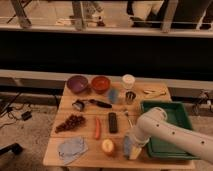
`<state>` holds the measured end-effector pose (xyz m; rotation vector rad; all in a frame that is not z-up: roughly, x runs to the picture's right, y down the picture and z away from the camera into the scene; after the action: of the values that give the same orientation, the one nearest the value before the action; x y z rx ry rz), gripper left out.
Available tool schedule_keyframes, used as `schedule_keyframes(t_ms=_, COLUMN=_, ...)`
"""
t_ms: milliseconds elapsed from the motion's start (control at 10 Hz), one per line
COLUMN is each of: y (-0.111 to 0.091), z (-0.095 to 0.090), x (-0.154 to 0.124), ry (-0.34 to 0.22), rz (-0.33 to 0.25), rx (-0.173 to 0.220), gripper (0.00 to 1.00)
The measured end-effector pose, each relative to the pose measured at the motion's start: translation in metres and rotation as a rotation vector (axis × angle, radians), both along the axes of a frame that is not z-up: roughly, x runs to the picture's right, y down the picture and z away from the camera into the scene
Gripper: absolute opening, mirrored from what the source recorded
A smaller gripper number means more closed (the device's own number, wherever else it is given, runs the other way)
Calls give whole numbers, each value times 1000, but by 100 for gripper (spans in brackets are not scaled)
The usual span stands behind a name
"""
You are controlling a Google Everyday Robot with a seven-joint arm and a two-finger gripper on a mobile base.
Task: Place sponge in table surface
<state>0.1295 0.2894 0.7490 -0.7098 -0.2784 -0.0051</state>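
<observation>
At the table's (165,94) five o'clock corner, the gripper (131,148) holds still over the sponge (128,146); its grip I cannot tell.

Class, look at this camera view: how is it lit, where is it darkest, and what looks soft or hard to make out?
Camera view: warm, dim light falls on the table surface; a dark band fills the background behind it; the whole frame is soft, so small items blur; the pincer at the front edge merges with the sponge, hiding their outlines.
</observation>
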Motion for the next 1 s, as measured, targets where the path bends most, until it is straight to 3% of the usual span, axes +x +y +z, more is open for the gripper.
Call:
schedule_keyframes(t_ms=200, y=0, z=0, x=0, ry=0, rz=0, rx=0, gripper=78)
schedule_keyframes(t_ms=1000, y=0, z=0, x=0, ry=0, rz=1, rx=0, gripper=80)
